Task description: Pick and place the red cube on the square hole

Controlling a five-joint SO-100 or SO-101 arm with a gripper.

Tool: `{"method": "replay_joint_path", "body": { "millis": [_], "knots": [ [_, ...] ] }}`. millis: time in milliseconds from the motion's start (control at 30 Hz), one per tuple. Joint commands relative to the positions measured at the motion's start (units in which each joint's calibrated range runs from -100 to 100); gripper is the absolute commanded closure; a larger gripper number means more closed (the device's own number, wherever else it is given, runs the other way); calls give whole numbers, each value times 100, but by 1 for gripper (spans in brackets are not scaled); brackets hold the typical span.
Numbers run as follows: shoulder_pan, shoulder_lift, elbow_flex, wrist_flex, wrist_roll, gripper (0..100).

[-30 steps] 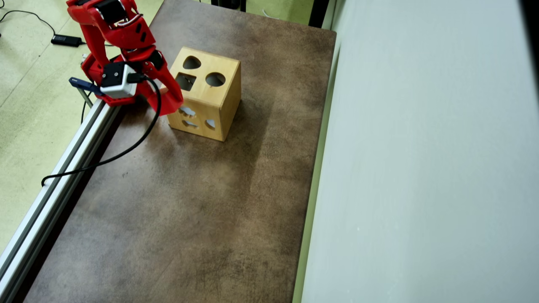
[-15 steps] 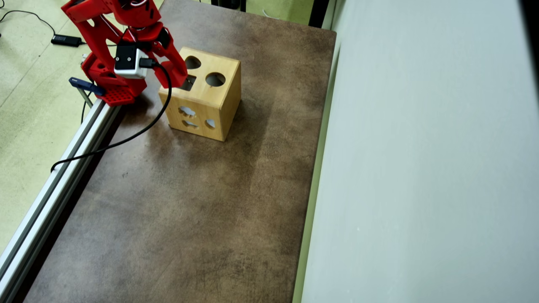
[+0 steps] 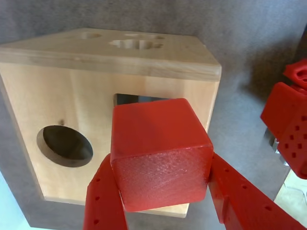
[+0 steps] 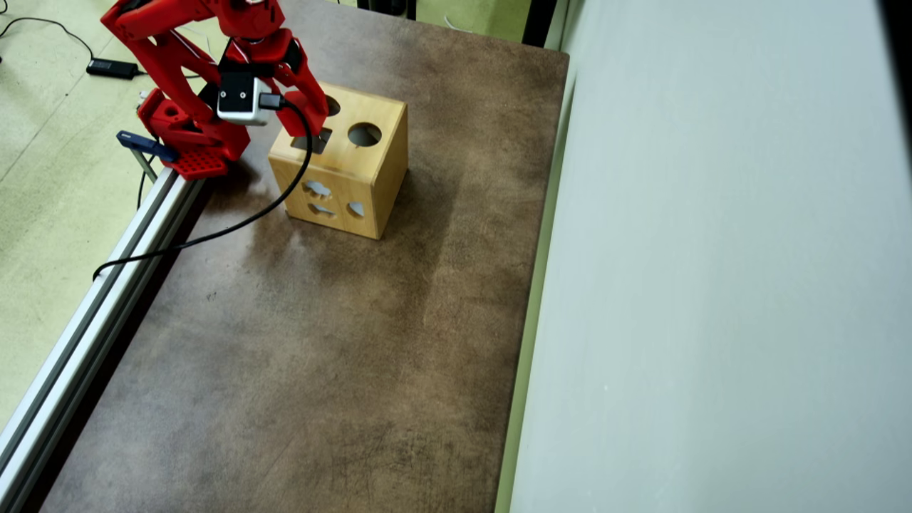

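The red cube sits clamped between the two fingers of the claw, pinched on opposite side faces low down, so most of the block stands clear of the fingertips. In the wrist view it hangs in front of the wooden shape-sorter box, covering nearly all of the square hole; only a dark sliver of the cutout peeks out along the cube's far edge, with the round hole off to the left in that view. From overhead, the claw is over the box's top face, beside the square hole, though the cube itself is hidden there by the arm. The box stands on the brown bench, near its corner by the arm's base. The cube looks like a printed plastic piece: fine layer lines on the face toward the camera, matte, rigid, and probably light, so it should neither deform nor weigh on the grip. Flat parallel faces give the fingers a sure seat, and holding them low, as now, leaves the leading end free to enter the opening. The fit looks snug, the cube seeming about as wide as the hole, so its edges will likely need to be squared to the cutout before release, or a corner may catch on the rim.
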Motion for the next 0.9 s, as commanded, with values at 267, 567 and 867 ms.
{"method": "replay_joint_path", "body": {
  "millis": [267, 567, 867],
  "knots": [
    [-34, 57, 33, -95, -15, 97],
    [-34, 269, -39, -296, -234, 97],
    [-71, 278, 24, -433, -283, 97]
  ]
}}
